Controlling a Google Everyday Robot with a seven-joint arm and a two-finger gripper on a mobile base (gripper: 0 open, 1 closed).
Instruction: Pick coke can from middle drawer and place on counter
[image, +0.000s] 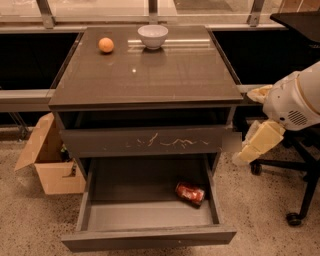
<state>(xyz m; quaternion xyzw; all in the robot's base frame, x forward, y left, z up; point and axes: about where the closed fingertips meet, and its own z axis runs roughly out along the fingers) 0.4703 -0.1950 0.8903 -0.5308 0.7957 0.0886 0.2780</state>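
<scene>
The coke can (190, 193) lies on its side in the right part of the middle drawer (149, 239), which is pulled out wide open at the bottom of the cabinet. The counter (165, 75) is the glossy dark top of the cabinet. My gripper (254, 146) hangs from the white arm to the right of the cabinet, level with the scratched drawer front. It is above and to the right of the can and apart from it, and nothing shows in its grasp.
An orange fruit (105, 45) and a white bowl (153, 36) stand at the back of the counter. The scratched drawer front (150, 142) is closed above the open drawer. A cardboard box (47, 162) stands at the left, and a chair base (295, 200) at the right.
</scene>
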